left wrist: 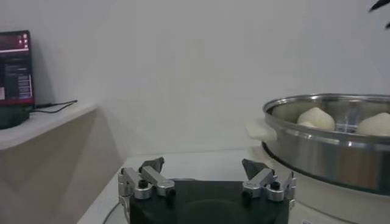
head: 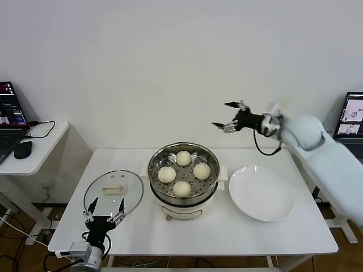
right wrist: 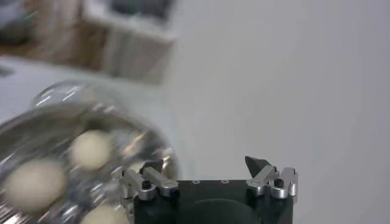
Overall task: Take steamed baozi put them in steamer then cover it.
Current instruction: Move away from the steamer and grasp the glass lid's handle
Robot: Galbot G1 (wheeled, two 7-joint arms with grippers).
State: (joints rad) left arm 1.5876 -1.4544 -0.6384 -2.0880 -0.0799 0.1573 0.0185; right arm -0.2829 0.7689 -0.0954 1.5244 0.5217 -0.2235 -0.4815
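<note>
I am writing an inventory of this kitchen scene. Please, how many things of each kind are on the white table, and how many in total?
Steamed baozi: 4, all inside the steamer
Steamer: 1
Glass cover: 1, lying beside the steamer, near the open left hand
White plate: 1, bare
Total: 7

I see four cream baozi [head: 182, 173] on perforated tray inside steel steamer [head: 210, 184], uncovered; glass cover [head: 113, 192] flat on table, left of it.
</note>
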